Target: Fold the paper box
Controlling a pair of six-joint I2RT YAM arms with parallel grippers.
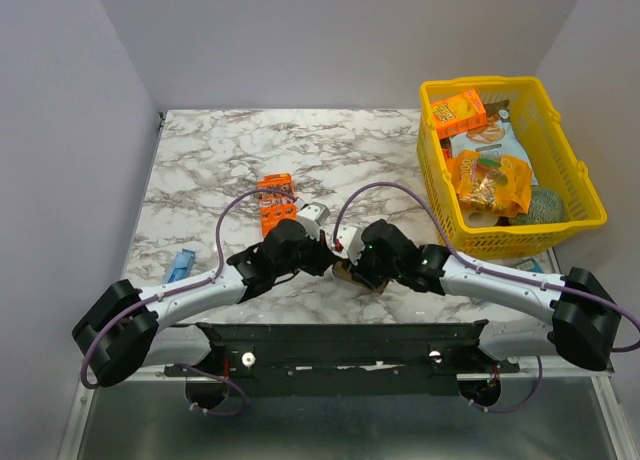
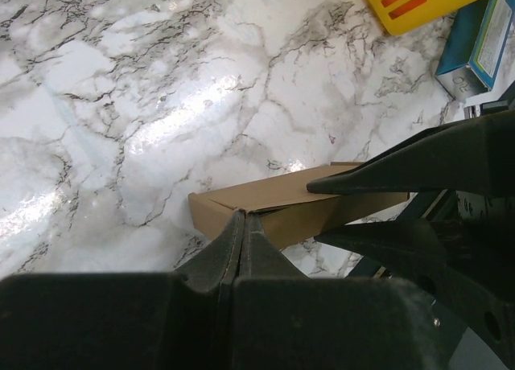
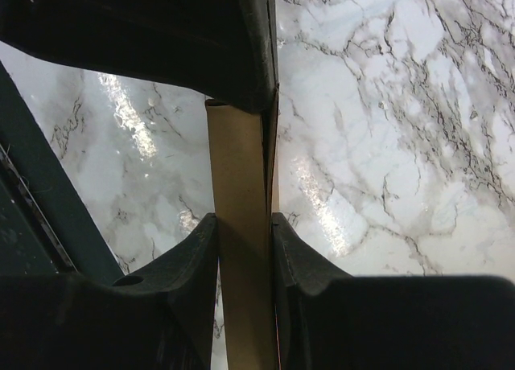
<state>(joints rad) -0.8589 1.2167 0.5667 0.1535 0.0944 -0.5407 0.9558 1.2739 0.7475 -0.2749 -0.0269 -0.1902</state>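
Close to the middle of the near edge of the marble-patterned tabletop (image 1: 220, 150), a plain brown paper box (image 2: 265, 199) is pictured held between two black robot arms. The box is gripped by the right end effector (image 3: 244, 219), whose jaws stand partly apart and are clamped against the two broad faces of the cardboard, one on either side. The left end effector (image 2: 243, 222) is shown fully closed, its two fingers pressed flat together. Its tip is set against the upper edge of the box at one end, where a crease in the cardboard can be made out. Whether a thin flap is pinched there cannot be told. The box is seen as a long, narrow shape, and whether it touches the tabletop cannot be told. From overhead, most of it is hidden beneath the two wrists, and only a sliver of brown is left showing between them.

A yellow basket (image 1: 578, 185) filled with snack packets is placed at the far right corner of the tabletop. An orange printed box (image 1: 275, 202) is seen lying towards the centre, just beyond the left wrist. A small blue object (image 1: 180, 267) is seen by the left edge.
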